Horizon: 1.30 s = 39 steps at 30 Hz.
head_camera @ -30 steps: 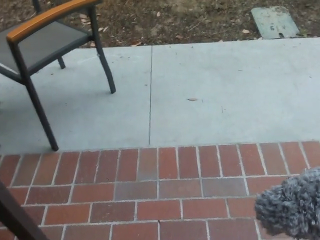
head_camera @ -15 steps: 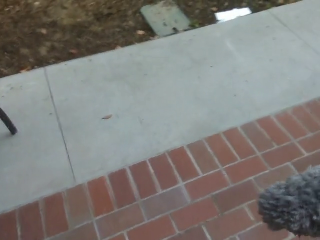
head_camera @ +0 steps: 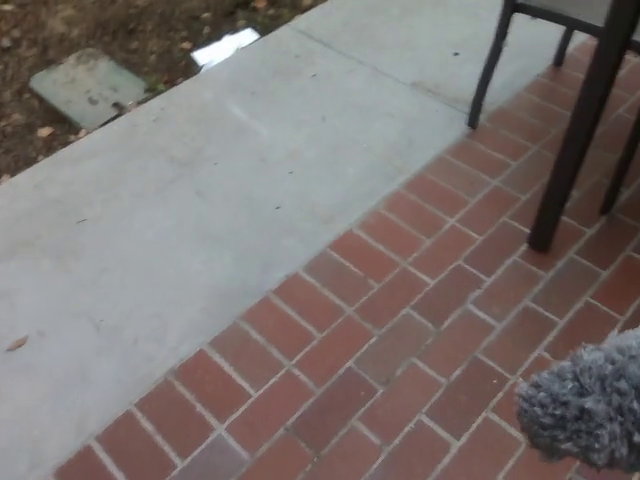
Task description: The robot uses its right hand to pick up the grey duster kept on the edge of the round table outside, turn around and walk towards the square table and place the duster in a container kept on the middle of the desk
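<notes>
The grey fluffy duster [head_camera: 588, 412] shows in the bottom right corner of the head view, hanging above the brick paving [head_camera: 380, 340]. Its handle and whatever holds it lie outside the picture. Neither of my hands shows. No round table, square table or container can be made out.
Dark metal furniture legs [head_camera: 575, 150] stand on the bricks at the top right. A grey concrete path [head_camera: 200, 210] runs diagonally beside the bricks. Beyond it lies bare soil with a flat greenish cover plate [head_camera: 88, 86] and a small white patch [head_camera: 225, 47].
The whole picture has swung round: the camera has turned. The chair at the left has left the view and dark furniture legs have come in at the top right. The duster keeps its corner.
</notes>
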Tool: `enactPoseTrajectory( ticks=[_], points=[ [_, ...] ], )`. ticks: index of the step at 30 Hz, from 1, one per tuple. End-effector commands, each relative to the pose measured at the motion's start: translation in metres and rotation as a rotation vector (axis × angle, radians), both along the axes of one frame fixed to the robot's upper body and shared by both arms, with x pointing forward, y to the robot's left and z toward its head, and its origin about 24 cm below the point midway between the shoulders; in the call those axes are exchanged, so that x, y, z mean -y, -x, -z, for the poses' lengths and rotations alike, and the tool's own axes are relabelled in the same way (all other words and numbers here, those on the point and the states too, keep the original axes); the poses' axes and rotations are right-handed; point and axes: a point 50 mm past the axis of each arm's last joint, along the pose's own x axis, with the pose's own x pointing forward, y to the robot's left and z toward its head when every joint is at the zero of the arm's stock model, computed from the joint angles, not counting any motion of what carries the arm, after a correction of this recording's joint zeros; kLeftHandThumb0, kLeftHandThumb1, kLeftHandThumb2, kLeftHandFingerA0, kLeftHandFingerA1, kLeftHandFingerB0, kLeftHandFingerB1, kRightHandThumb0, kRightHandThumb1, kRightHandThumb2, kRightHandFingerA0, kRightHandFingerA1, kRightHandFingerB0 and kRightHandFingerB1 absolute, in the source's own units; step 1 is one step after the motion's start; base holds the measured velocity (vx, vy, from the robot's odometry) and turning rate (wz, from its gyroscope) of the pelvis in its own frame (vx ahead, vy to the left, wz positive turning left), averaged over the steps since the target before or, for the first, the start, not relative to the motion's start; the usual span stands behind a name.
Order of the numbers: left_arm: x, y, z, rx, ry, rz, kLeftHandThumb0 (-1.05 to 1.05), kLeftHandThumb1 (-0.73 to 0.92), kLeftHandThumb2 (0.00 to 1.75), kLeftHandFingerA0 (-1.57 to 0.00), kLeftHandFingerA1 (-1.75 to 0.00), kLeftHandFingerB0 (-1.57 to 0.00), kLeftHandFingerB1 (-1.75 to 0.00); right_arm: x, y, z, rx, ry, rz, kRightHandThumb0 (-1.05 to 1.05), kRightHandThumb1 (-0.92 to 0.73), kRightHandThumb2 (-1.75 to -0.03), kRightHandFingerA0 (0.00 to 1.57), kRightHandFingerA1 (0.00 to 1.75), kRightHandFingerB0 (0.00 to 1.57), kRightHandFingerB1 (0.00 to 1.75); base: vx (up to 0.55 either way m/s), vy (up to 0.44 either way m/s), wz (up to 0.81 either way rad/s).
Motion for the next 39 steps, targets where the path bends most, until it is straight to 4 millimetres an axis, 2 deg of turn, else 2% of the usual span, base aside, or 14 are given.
enactPoseTrajectory(
  ticks=[1, 8, 9, 12, 14, 16, 17, 19, 21, 25, 26, 30, 37, 39],
  points=[
    [-0.0065, 0.0003, -0.0065, 0.033, -0.037, 0.015, 0.01, 0.48, 1.10, -0.95, -0.98, -0.80, -0.83, 0.0014, -0.0024, -0.0020, 0.009, 0.007, 0.011, -0.50, -0.20, -1.60, 1.51, 1.58, 1.56, 1.32, 0.23, -0.308, -0.61],
    [-0.0067, 0.0014, -0.0064, 0.030, -0.036, 0.012, 0.03, 0.46, 1.11, -0.95, -0.96, -0.89, -0.70, 0.0011, -0.0022, -0.0004, 0.006, 0.009, 0.004, -0.49, -0.20, -1.61, 1.50, 1.58, 1.55, 1.33, 0.21, -0.025, -0.66],
    [-0.0067, 0.0021, -0.0065, 0.030, -0.034, 0.013, 0.02, 0.48, 1.11, -0.95, -0.97, -0.81, -0.83, 0.0009, -0.0018, 0.0000, 0.005, 0.011, 0.005, -0.51, -0.20, -1.60, 1.51, 1.58, 1.56, 1.32, 0.30, 0.077, -0.70],
    [-0.0068, 0.0033, -0.0062, 0.030, -0.027, 0.007, 0.01, 0.47, 1.10, -0.95, -0.97, -0.82, -0.83, 0.0004, -0.0010, 0.0004, 0.003, 0.018, 0.003, -0.51, -0.21, -1.59, 1.50, 1.58, 1.55, 1.33, 0.29, 0.139, -0.56],
    [-0.0070, 0.0031, -0.0061, 0.027, -0.028, 0.004, 0.02, 0.48, 1.07, -0.96, -0.99, -0.90, -0.70, 0.0003, -0.0013, 0.0006, 0.002, 0.018, 0.002, -0.50, -0.21, -1.59, 1.50, 1.57, 1.55, 1.32, 0.41, 0.268, -0.67],
    [-0.0067, 0.0029, -0.0061, 0.027, -0.032, 0.006, 0.00, 0.48, 1.09, -0.96, -0.97, -0.82, -0.83, 0.0002, -0.0017, 0.0011, 0.001, 0.008, 0.007, -0.48, -0.20, -1.60, 1.50, 1.56, 1.56, 1.31, 0.37, 0.181, -0.38],
    [-0.0067, 0.0027, -0.0061, 0.023, -0.035, 0.009, 0.00, 0.52, 1.04, -0.93, -0.96, -0.88, -0.69, 0.0001, -0.0017, 0.0013, 0.004, 0.007, 0.007, -0.48, -0.21, -1.58, 1.50, 1.57, 1.55, 1.32, 0.34, 0.113, -0.38],
    [-0.0067, 0.0026, -0.0061, 0.019, -0.038, 0.013, 0.00, 0.52, 1.04, -0.93, -0.96, -0.88, -0.69, 0.0001, -0.0017, 0.0015, 0.007, 0.007, 0.006, -0.48, -0.21, -1.58, 1.50, 1.57, 1.55, 1.32, 0.32, 0.104, -0.25],
    [-0.0066, 0.0023, -0.0058, 0.019, -0.037, 0.009, 0.00, 0.48, 1.10, -0.94, -0.97, -0.81, -0.82, 0.0001, -0.0021, 0.0012, 0.009, 0.017, 0.000, -0.50, -0.21, -1.59, 1.50, 1.58, 1.55, 1.33, 0.31, 0.091, -0.27],
    [-0.0056, 0.0027, -0.0053, 0.028, -0.030, 0.001, 0.00, 0.49, 1.10, -0.96, -0.98, -0.81, -0.83, 0.0005, -0.0035, 0.0015, 0.010, 0.021, 0.002, -0.50, -0.21, -1.61, 1.50, 1.58, 1.55, 1.33, 0.31, 0.068, -0.14],
    [-0.0055, 0.0025, -0.0051, 0.028, -0.028, -0.001, 0.00, 0.50, 1.06, -0.95, -0.99, -0.89, -0.69, 0.0004, -0.0041, 0.0013, 0.012, 0.022, 0.002, -0.50, -0.20, -1.61, 1.50, 1.58, 1.55, 1.33, 0.33, 0.053, -0.30],
    [-0.0053, 0.0015, -0.0049, 0.014, -0.040, 0.010, -0.01, 0.52, 1.03, -0.94, -0.94, -0.88, -0.67, -0.0008, -0.0060, 0.0012, 0.015, 0.028, -0.006, -0.51, -0.20, -1.61, 1.50, 1.59, 1.55, 1.34, 0.35, -0.229, -0.18],
    [-0.0048, 0.0044, -0.0045, 0.024, -0.025, -0.006, 0.00, 0.48, 1.09, -0.94, -0.96, -0.80, -0.82, -0.0021, -0.0078, 0.0014, 0.010, 0.029, -0.007, -0.53, -0.20, -1.61, 1.50, 1.58, 1.55, 1.33, 0.24, -0.066, -0.29],
    [-0.0043, 0.0043, -0.0046, 0.025, -0.030, -0.003, 0.00, 0.53, 1.01, -0.93, -0.95, -0.86, -0.69, -0.0017, -0.0083, 0.0008, 0.013, 0.029, 0.002, -0.52, -0.20, -1.61, 1.51, 1.58, 1.56, 1.32, 0.20, 0.029, -0.28]
  ],
)
